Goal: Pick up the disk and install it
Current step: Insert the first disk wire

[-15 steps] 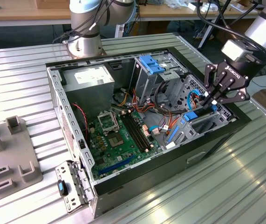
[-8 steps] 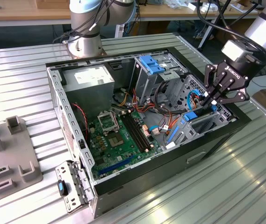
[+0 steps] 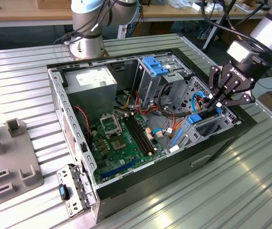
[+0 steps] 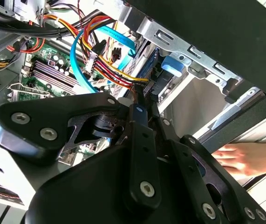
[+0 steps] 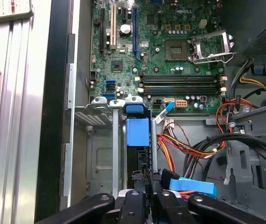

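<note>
The disk (image 3: 204, 125) stands on edge in a metal bay at the corner of the open computer case (image 3: 59, 100) on the exterior view's right. Its blue carrier (image 5: 138, 132) shows between the bay's rails in the first wrist view, and its blue edge (image 4: 150, 63) in the second. My black gripper (image 3: 215, 105) hangs just above that bay. Both wrist views show my gripper (image 4: 141, 97) (image 5: 144, 179) with its fingers drawn together, tips at the disk's near end. The carrier's edge is pinched between them.
The case holds a green motherboard (image 3: 121, 138), a grey power-supply box (image 3: 90, 81), a drive cage with a blue top (image 3: 155, 64) and loose cables (image 5: 179, 149) beside the bay. A person's hand (image 4: 244, 158) rests outside the case wall. A grey fixture (image 3: 16, 157) sits far left.
</note>
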`<state>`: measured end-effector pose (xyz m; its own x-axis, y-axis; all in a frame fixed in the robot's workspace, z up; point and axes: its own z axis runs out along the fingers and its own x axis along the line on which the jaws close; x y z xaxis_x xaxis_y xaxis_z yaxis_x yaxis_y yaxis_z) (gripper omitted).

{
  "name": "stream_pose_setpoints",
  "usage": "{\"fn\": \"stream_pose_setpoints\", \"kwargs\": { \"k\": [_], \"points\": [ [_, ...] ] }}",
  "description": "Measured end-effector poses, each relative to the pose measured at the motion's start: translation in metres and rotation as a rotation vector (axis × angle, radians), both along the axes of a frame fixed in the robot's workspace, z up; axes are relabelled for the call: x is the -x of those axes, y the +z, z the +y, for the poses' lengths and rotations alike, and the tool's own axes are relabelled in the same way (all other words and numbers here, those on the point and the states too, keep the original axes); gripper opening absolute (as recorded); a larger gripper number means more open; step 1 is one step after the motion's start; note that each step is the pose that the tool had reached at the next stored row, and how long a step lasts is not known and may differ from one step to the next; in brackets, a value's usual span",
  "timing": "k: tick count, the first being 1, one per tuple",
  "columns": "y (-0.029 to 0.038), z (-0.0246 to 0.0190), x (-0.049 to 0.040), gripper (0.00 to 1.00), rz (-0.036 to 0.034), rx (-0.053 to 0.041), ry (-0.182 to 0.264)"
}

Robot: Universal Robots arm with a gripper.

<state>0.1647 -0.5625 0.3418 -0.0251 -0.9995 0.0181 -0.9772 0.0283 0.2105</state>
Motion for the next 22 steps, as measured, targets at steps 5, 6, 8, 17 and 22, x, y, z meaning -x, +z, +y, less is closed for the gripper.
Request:
{"fn": "stream_pose_setpoints", "kwargs": {
  "k": [5, 6, 8, 17, 22],
  "points": [
    [-0.0002, 0.0000, 0.0000, 0.16, 0.0000, -0.0001, -0.016],
    [-0.0004, 0.0000, 0.0000, 0.16, 0.0000, 0.0000, -0.017],
    [-0.0016, -0.0001, 0.0000, 0.16, 0.0000, 0.0000, -0.019],
    [-0.0061, -0.0002, 0.0000, 0.16, 0.0000, 0.0002, -0.019],
    [-0.0066, -0.0001, 0.0000, 0.16, 0.0001, -0.0008, -0.019]
  ]
}}
